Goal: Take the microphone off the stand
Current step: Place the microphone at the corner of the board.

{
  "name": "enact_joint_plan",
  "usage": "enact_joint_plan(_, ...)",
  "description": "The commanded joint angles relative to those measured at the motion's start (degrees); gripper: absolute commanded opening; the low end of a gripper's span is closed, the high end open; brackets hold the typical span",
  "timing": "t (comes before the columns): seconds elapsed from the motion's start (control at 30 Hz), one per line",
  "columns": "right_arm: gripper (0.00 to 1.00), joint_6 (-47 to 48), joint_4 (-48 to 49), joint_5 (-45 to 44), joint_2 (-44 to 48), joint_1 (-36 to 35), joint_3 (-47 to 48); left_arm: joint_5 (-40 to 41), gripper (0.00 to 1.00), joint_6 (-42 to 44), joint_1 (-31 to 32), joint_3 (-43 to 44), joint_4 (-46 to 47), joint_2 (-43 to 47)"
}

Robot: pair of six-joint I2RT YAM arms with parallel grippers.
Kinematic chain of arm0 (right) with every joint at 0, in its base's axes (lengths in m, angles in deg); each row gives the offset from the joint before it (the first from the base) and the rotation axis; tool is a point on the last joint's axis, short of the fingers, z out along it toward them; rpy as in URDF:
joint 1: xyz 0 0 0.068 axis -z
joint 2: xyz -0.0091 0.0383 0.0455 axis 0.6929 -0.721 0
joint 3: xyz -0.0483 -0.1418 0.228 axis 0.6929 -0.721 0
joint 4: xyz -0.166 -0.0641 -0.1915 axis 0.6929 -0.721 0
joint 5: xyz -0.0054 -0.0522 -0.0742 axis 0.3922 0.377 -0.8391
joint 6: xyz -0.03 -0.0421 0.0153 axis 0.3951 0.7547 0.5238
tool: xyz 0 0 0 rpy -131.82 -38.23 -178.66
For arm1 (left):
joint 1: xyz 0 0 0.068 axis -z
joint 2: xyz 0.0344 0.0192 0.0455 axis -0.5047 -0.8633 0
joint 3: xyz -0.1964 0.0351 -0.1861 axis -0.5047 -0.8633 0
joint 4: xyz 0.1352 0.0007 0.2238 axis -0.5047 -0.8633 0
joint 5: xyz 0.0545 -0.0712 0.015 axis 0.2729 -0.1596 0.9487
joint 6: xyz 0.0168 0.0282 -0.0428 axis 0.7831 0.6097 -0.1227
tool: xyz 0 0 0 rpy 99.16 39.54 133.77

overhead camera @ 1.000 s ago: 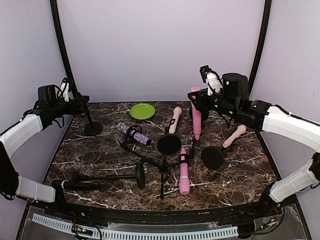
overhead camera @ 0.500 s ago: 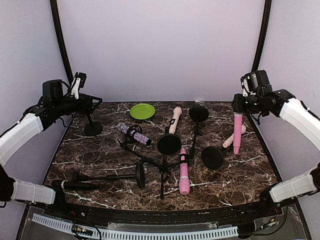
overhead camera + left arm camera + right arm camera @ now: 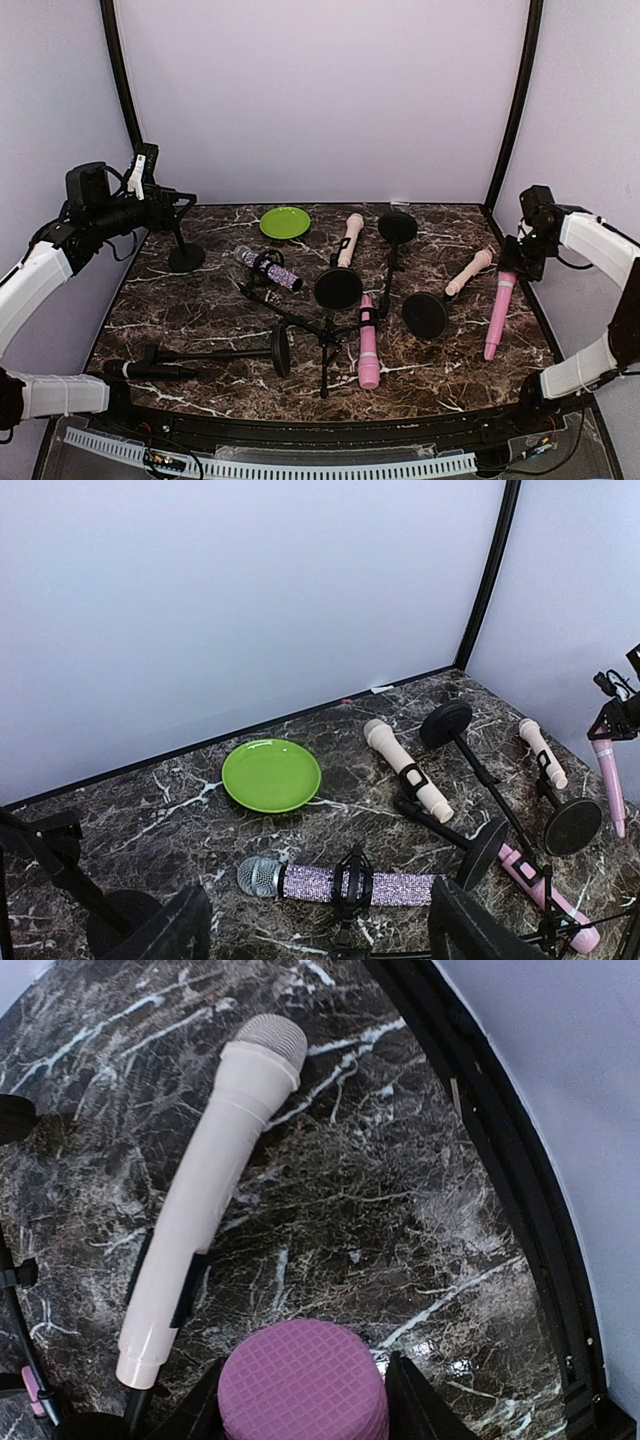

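At the far left the left pincer [image 3: 178, 200] [image 3: 320, 935] hung over the back corner of the counter [image 3: 200, 310]. Its jaws were wide apart and held nothing, just beside the pole of a small stand [image 3: 185, 257]. A green plate [image 3: 284, 222] lay further right, at the back. Right of centre the stand [image 3: 397, 228] stood bare, well apart from the pink mic [image 3: 497, 315] [image 3: 303, 1360]. A cream mic [image 3: 470, 271] sat in a clip between the two.

At the right edge the right pincer [image 3: 516, 262] [image 3: 303, 1400] was clamped on the pink mic's head, one finger on either side of the grille in the wrist view. The mic hung below the pincer with its long axis close to upright. Its head was up and its tail pointed down at the counter, leaning a little towards the near edge. Whether the tail touched the marble could not be told.

A second before, that mic had been against the stand near the middle. Half a second before, it was partway across, beside the cream mic. It had since been carried to the right rim. The left pincer had shifted only slightly.
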State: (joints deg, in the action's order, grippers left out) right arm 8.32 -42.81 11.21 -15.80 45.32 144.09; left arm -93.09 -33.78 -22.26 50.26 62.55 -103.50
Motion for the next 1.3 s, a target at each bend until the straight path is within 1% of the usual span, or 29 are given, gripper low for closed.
enact_joint_plan(0.0,0.33,-0.6,1.6,4.2,-4.1,1.4,-2.9,0.0,0.77,-0.4,-0.1,0.0,-1.0,0.7)
enact_joint_plan(0.03,0.34,-0.7,2.5,4.2,-5.3,1.5,-3.8,0.1,0.77,-0.5,-0.1,-0.1,-0.9,0.9)
enact_joint_plan(0.13,0.35,-2.0,5.8,8.0,-8.6,1.8,-5.8,0.0,0.77,-0.6,-0.1,-0.3,-0.8,1.2)
enact_joint_plan(0.23,0.4,-3.6,9.3,10.4,-11.6,1.8,-7.4,-0.2,0.77,-0.7,-0.1,-0.8,-0.9,1.3)
enact_joint_plan(0.43,0.48,-5.8,14.6,10.9,-16.9,1.9,-9.0,0.2,0.77,-0.5,-0.1,-0.9,-1.2,1.5)
enact_joint_plan(0.57,0.54,-7.2,17.2,11.1,-18.8,1.9,-9.6,0.8,0.77,-0.3,-0.1,-1.0,-1.3,1.5)
enact_joint_plan(0.83,0.67,-8.8,20.0,10.9,-19.1,1.9,-10.5,1.3,0.77,0.0,-0.1,-1.0,-1.5,1.3)
enact_joint_plan(1.13,0.81,-10.2,20.9,8.2,-16.2,1.9,-11.4,1.1,0.77,-0.2,-0.1,-1.1,-1.4,0.7)
enact_joint_plan(1.27,0.84,-10.7,21.3,7.2,-13.7,1.9,-11.6,1.4,0.77,-0.5,-0.1,-1.3,-1.1,0.5)
